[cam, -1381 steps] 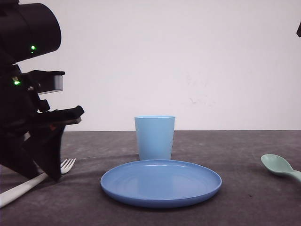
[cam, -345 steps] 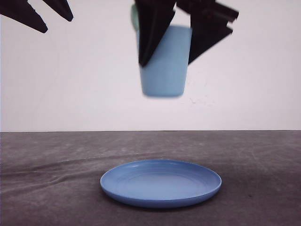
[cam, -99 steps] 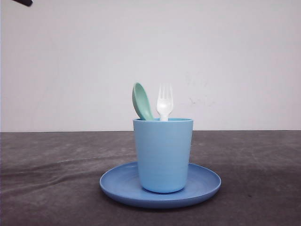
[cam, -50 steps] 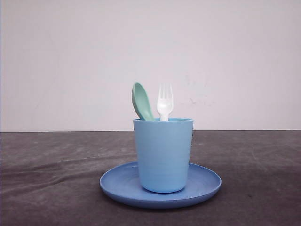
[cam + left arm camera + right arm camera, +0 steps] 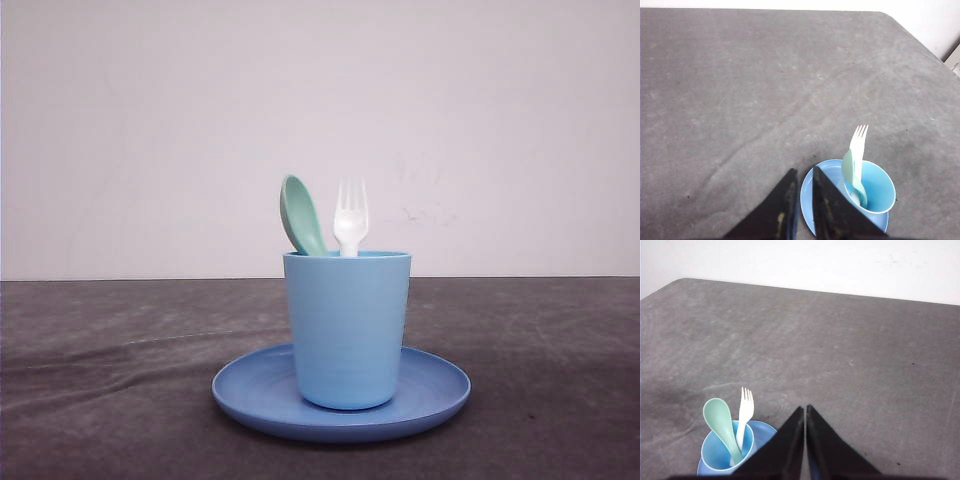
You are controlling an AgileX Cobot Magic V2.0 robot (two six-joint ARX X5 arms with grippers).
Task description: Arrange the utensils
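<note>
Fork (image 5: 350,216) and spoon (image 5: 300,216) stand heads-up, side by side, in the cup (image 5: 347,330), which sits on the plate (image 5: 437,392). My left gripper (image 5: 803,176) and right gripper (image 5: 804,411) hang above the table (image 5: 540,340), fingers together, holding nothing.

The left end effector (image 5: 802,172) has its fingers nearly together, a thin gap between. The right end effector (image 5: 804,409) is pressed closed, holding nothing.
</note>
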